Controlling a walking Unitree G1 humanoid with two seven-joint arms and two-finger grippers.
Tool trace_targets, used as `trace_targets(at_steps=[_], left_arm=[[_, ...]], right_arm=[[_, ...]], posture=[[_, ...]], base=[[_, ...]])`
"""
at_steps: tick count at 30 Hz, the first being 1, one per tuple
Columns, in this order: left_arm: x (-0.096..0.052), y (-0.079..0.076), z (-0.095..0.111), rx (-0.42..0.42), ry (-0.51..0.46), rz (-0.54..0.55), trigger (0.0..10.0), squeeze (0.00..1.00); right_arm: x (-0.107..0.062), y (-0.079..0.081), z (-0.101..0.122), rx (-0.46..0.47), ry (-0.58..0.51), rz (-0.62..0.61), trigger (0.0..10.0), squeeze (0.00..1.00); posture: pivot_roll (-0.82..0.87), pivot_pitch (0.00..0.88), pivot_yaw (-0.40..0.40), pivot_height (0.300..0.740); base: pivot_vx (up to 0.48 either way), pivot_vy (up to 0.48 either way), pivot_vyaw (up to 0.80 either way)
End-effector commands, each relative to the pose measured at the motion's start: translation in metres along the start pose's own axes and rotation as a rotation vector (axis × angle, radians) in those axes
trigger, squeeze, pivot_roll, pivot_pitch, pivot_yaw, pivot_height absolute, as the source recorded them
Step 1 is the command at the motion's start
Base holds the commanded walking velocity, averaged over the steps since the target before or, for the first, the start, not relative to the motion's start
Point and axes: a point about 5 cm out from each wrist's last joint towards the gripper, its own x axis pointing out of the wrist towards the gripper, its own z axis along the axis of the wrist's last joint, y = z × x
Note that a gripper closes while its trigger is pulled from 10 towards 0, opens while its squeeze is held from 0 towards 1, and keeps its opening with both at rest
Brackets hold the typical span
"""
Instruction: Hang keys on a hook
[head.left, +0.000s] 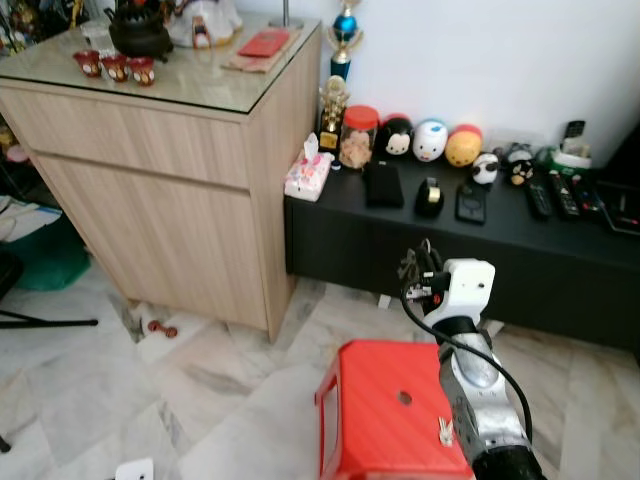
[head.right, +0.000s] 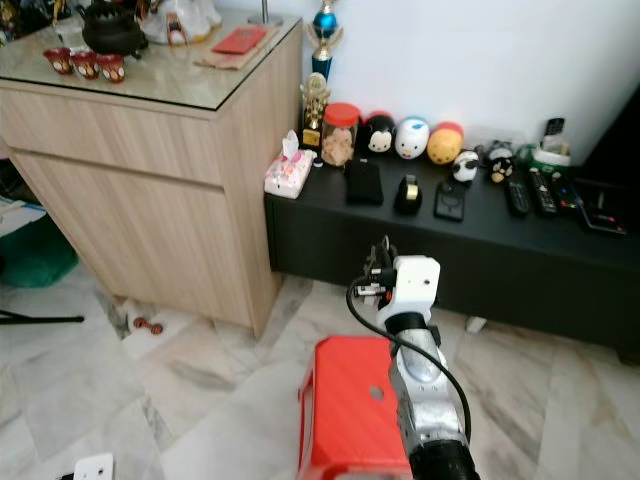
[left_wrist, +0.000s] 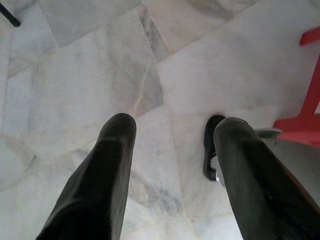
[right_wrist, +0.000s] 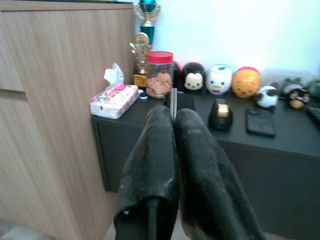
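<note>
My right gripper (head.left: 412, 266) is raised in front of me, above the red stool and facing the low black console. In the right wrist view its two black fingers (right_wrist: 160, 135) are pressed together, and a thin metal piece sticks out between the tips. A small greyish bunch of keys lies on the red stool in the left eye view. My left gripper (left_wrist: 172, 132) hangs low over the marble floor, fingers spread wide with nothing between them.
A tall wooden cabinet (head.left: 170, 190) stands at the left. A black console (head.left: 470, 250) along the white wall carries a tissue pack (head.left: 307, 172), a jar, plush toys and remotes. The red stool (head.left: 385, 415) sits just below my right arm.
</note>
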Motion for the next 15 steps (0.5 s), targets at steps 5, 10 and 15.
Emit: trace_targets(at_steps=[5, 10, 15], left_arm=[[-0.002, 0.003, -0.009, 0.015, 0.041, -0.002, 10.0, 0.0], [-0.003, 0.002, -0.011, 0.012, 0.05, -0.003, 10.0, 0.0], [-0.003, 0.002, -0.012, 0.007, 0.055, -0.003, 10.0, 0.0]], right_arm=[[0.002, -0.001, 0.005, 0.011, -0.009, -0.014, 10.0, 0.0], [0.003, 0.004, 0.004, 0.02, -0.005, -0.006, 10.0, 0.0], [0.003, 0.008, 0.004, 0.025, -0.004, 0.011, 10.0, 0.0]], posture=[[-0.01, 0.0, -0.038, 0.74], [-0.01, 0.0, -0.045, 0.74], [0.0, 0.0, -0.048, 0.74]], base=[[-0.295, 0.0, 0.0], [-0.297, 0.0, 0.0], [-0.296, 0.0, 0.0]])
